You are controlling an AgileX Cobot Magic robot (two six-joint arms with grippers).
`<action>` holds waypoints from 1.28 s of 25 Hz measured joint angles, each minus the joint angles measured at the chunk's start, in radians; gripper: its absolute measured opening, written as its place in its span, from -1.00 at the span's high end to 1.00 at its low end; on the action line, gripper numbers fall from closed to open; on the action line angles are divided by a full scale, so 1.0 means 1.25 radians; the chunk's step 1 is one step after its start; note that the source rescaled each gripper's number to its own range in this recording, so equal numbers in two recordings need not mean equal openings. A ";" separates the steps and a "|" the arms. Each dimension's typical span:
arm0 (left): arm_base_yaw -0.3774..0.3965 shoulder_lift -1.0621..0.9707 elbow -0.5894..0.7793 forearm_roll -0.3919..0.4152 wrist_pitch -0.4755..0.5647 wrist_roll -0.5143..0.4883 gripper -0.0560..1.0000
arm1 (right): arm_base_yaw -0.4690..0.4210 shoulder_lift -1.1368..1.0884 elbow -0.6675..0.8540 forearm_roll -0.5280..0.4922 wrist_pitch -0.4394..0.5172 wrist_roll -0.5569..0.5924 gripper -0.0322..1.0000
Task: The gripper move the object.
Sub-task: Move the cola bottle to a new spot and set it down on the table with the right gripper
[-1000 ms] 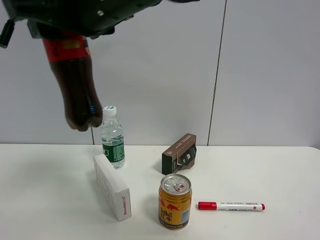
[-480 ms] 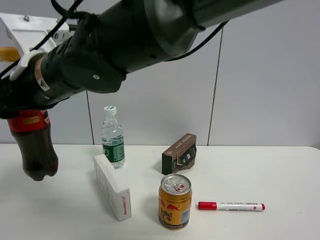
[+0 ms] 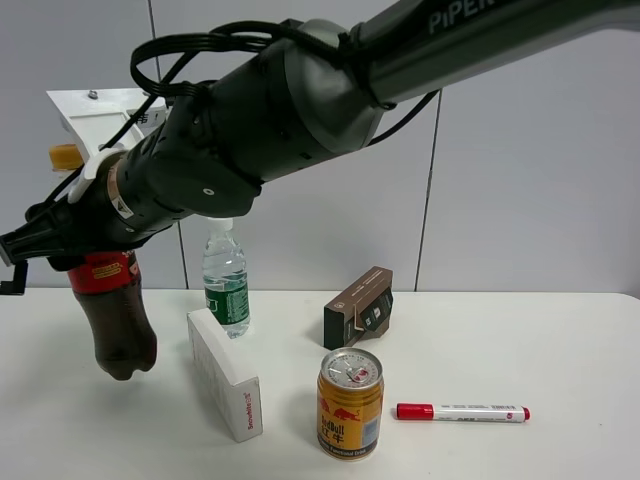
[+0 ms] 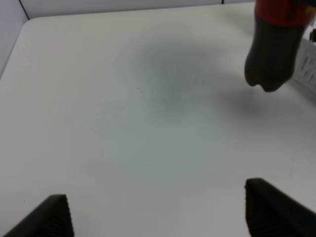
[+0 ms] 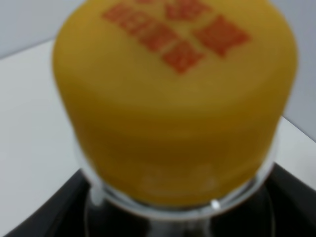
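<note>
- The black right gripper (image 3: pixel 70 232) is hiding the neck and shoulder of the tall clear plastic bottle of dark cola (image 3: pixel 115 322), so only its orange-yellow cap (image 3: pixel 62 157), red label and dark lower body are showing in the high view.
- The right wrist view is filling almost entirely with that cap, blurred and very close. Only dark slivers of the gripper are showing at either side of the clear neck ring, so the finger contact itself is hard to make out there.
- The right gripper is clamping the bottle just under the cap, with its white angular bracket (image 3: pixel 100 110) sitting above.
- The bottle is hanging tilted at the far left of the white worktop (image 3: pixel 540 340). Its base is leaning towards the white rectangular carton (image 3: pixel 225 375) and appears to be hovering just clear of the surface.
- In the left wrist view the bottle is being cut off at the label, and only its base is showing over a soft shadow.
- The left gripper (image 4: pixel 158 217) is spreading wide with nothing between its fingertips, and only the two dark tips are showing.
- The small green-labelled water bottle (image 3: pixel 226 280) is standing just behind the carton.
- The gold drink can (image 3: pixel 350 402), the brown box (image 3: pixel 358 307) and the red-and-white marker (image 3: pixel 462 412) are lying well apart from the gripped bottle, to the right.
</note>
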 joint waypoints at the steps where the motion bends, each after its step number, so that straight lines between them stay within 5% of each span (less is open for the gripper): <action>1: 0.000 0.000 0.000 0.000 0.000 0.000 -1.00 | -0.001 0.001 0.000 0.000 0.004 0.000 0.93; 32: 0.000 0.000 0.000 -0.001 0.000 0.000 -1.00 | -0.007 0.057 -0.001 0.021 -0.013 0.000 0.93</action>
